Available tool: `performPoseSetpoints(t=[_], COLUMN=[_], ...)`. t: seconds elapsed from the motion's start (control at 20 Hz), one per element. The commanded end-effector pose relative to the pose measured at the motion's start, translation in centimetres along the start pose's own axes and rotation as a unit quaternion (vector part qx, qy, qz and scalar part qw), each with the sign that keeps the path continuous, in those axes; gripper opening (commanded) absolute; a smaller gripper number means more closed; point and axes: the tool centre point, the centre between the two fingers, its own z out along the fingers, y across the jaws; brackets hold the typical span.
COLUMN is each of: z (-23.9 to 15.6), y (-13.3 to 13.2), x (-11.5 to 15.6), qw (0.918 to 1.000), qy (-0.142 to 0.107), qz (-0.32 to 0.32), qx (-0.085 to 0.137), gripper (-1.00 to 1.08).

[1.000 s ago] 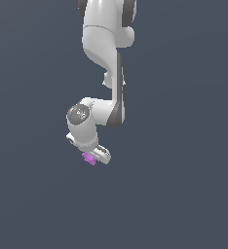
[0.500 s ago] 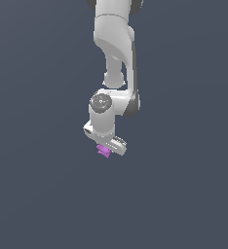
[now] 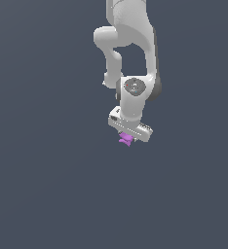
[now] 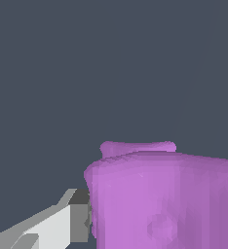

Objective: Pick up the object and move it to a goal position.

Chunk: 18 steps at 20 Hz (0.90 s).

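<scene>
Tool (image 3: 127, 137) near frame center is pinching the purple block (image 3: 126, 140), w/ one finger (image 4: 79, 216) touching its side. Most of it pokes out below. Risk: grip looks shallow, so a quick swing could let it slip out.

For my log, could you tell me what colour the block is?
Bright purple-magenta; the block shows best in the wrist view.

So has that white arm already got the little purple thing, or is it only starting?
The pick-up looks done: the small bright purple notched block sits tucked under the white gripper, and in the wrist view a grey fingertip presses against its side. In hand now is carrying it. Left is reaching the goal position, which no picture shows, so I cannot tell how near the arm is.
</scene>
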Motion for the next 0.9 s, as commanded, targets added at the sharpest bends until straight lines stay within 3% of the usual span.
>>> performPoseSetpoints(t=[0.0,0.4,0.85], z=[-0.6,-2.0,-2.6], y=[-1.5,-5.3,-6.9], x=[-2.3,-7.6,-9.5], qw=[1.0000,1.0000,1.0000], qy=[0.000,0.000,0.000], qz=[0.000,0.000,0.001], qx=[0.000,0.000,0.000], gripper=[-1.00,-1.00,-1.00])
